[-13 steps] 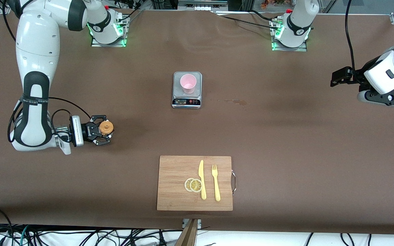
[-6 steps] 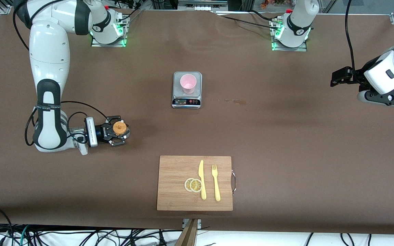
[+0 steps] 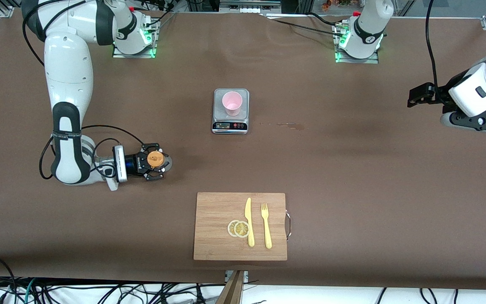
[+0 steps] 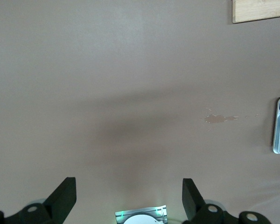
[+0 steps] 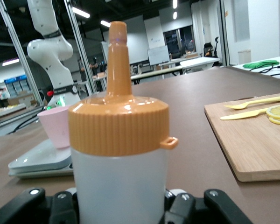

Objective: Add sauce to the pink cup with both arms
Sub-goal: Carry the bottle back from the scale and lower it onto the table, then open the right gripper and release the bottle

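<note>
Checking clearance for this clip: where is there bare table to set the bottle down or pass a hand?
Bare cloth lies between the scale and the cutting board, and from the small stain toward the open left hand. It is crowded on the board and where the right hand grips the sauce bottle.

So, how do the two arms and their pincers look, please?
Both arms are glossy white with dark grey joint bands. The right arm has a black cable looping beside its wrist and a white camera block before its black right pincer. The left arm has a black cable hanging above it and a black left pincer with two wedge-shaped fingers. Green lights glow at both bases.
</note>
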`<state>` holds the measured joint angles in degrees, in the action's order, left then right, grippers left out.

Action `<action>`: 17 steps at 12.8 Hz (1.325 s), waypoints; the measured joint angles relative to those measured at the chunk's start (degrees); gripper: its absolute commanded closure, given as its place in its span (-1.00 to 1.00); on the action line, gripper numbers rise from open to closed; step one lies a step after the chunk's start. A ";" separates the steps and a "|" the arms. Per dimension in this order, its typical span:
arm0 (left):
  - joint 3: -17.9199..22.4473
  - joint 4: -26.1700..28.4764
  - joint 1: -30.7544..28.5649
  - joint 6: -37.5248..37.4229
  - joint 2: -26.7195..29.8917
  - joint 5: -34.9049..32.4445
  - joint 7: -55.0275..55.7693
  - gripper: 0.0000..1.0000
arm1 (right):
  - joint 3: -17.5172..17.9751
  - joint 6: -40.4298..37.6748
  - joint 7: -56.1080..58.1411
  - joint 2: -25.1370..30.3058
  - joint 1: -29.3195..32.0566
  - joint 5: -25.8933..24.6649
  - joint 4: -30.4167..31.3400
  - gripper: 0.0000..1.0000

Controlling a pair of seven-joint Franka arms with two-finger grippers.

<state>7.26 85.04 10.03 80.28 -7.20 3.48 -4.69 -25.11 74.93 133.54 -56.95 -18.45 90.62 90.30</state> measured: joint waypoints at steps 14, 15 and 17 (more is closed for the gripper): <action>-0.08 0.00 0.02 0.00 -0.03 0.00 0.00 -1.00 | -10.50 -10.67 -0.04 1.67 2.73 -14.07 -0.41 -0.99; -0.08 0.00 0.02 0.00 -0.03 0.00 0.00 -1.00 | -11.41 -10.13 -0.05 3.64 2.74 -17.68 -0.71 -0.99; -0.10 0.00 0.03 0.00 -0.04 0.00 0.00 -1.00 | -12.48 -6.57 -1.89 9.11 2.72 -26.54 -1.21 -0.99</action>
<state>7.16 85.04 10.05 80.28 -7.24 3.48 -4.69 -37.59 68.36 131.64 -47.84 -15.74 64.08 89.10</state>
